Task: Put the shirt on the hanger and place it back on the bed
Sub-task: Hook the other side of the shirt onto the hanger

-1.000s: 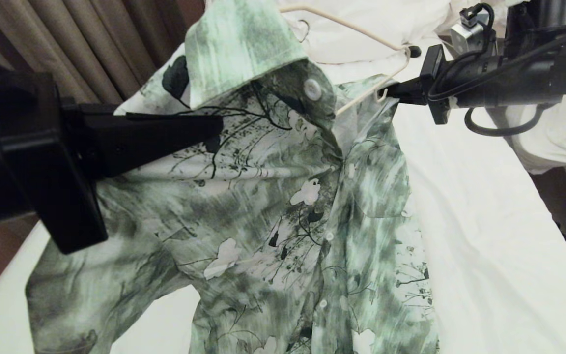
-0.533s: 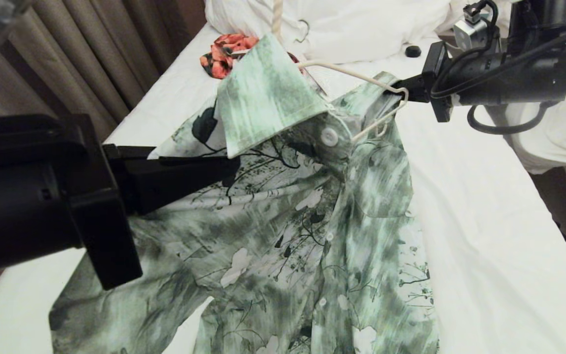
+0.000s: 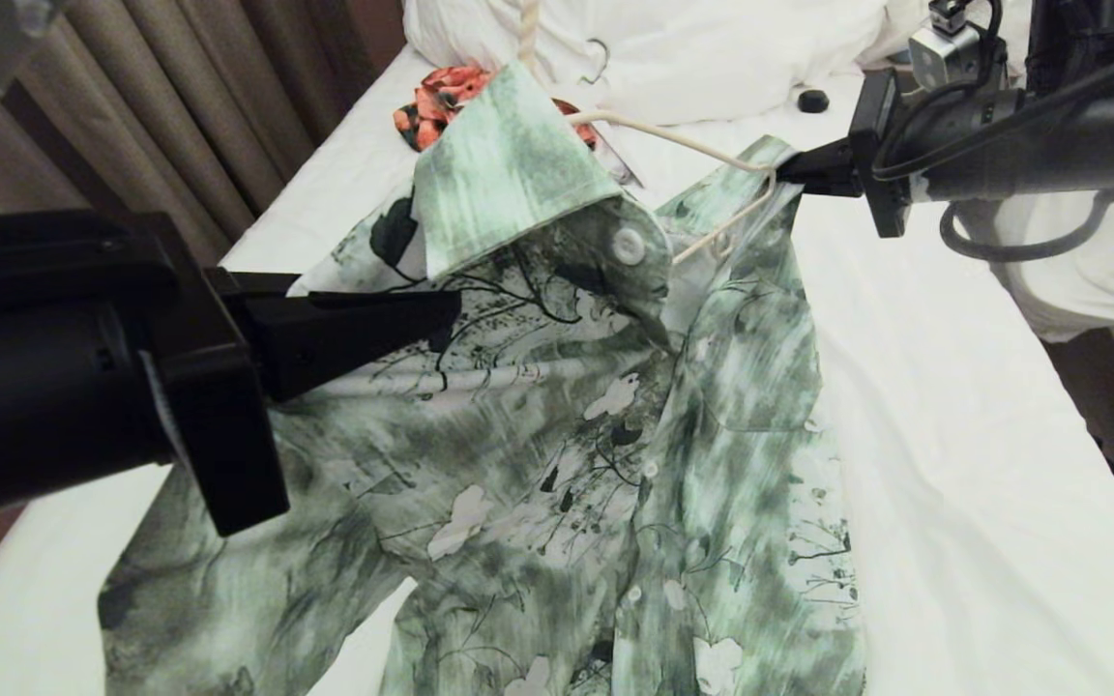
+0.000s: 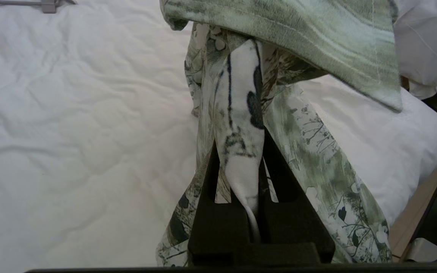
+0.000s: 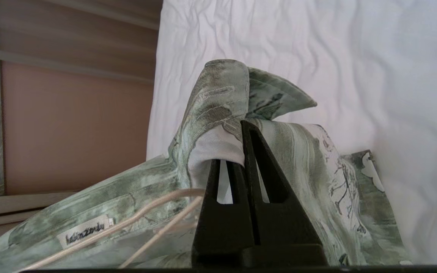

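green-and-white floral shirt [image 3: 557,435], cream hanger [image 3: 692,145], white bed [image 3: 953,435], orange-and-black garment [image 3: 441,97]

One small white woven label [image 5: 85,235] inside the shirt [image 5: 302,159] collar; dark cursive script, roughly "habinzondy", reading uncertain.

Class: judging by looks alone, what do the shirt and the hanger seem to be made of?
The shirt: thin woven cloth, matte, likely cotton or rayon; it drapes, creases and shows stitched hems. The hanger: slim cream wire, probably coated metal, since it keeps its bend under the cloth.
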Tool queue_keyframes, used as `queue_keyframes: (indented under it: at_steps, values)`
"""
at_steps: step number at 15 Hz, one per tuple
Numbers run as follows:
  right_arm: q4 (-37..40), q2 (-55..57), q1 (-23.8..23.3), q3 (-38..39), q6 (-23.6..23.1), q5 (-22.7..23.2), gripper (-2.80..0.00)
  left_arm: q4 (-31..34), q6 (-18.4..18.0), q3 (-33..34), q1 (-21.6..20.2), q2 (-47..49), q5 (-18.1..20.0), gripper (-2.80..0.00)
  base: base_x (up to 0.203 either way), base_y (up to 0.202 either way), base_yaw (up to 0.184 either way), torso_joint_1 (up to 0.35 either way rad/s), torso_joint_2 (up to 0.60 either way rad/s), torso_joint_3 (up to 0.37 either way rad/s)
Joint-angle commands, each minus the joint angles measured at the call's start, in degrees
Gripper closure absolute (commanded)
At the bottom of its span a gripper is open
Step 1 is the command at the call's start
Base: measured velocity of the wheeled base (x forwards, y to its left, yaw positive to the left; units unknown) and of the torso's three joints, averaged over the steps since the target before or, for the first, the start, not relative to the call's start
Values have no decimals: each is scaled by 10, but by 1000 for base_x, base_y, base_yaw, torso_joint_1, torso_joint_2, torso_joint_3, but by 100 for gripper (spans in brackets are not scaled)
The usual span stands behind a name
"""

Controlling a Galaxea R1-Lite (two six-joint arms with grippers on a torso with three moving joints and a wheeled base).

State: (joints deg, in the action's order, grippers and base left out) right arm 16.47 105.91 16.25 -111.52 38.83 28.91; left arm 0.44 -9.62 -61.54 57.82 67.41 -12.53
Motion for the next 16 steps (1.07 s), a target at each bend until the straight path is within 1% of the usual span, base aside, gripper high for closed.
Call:
queue_keyframes:
  at_steps: [1,5,7,9,11,14,16]
  values:
    - [1,-9,0,-1,2,2,0,2,-7,-1,-2,1,-3,0,0,0,0,0,0,0]
    - [5,-27,1,0,1,2,0,3,-13,0,-1,2,-13,0,0,0,0,0,0,0]
    - [23,-37,5,-1,1,2,0,2,-25,-3,-1,6,-14,0,0,0,0,0,0,0]
    - [25,-43,12,-3,-1,2,0,3,-25,-12,2,14,-14,0,0,0,0,0,0,0]
    - [24,-51,29,-13,-11,2,0,0,-25,-17,8,29,-13,0,0,0,0,0,0,0]
    - [26,-71,55,-12,-40,2,0,-3,-25,-33,14,53,-13,0,0,0,0,0,0,0]
    - [34,-81,64,-12,-44,3,0,-3,-25,-45,13,67,-14,0,0,0,0,0,0,0]
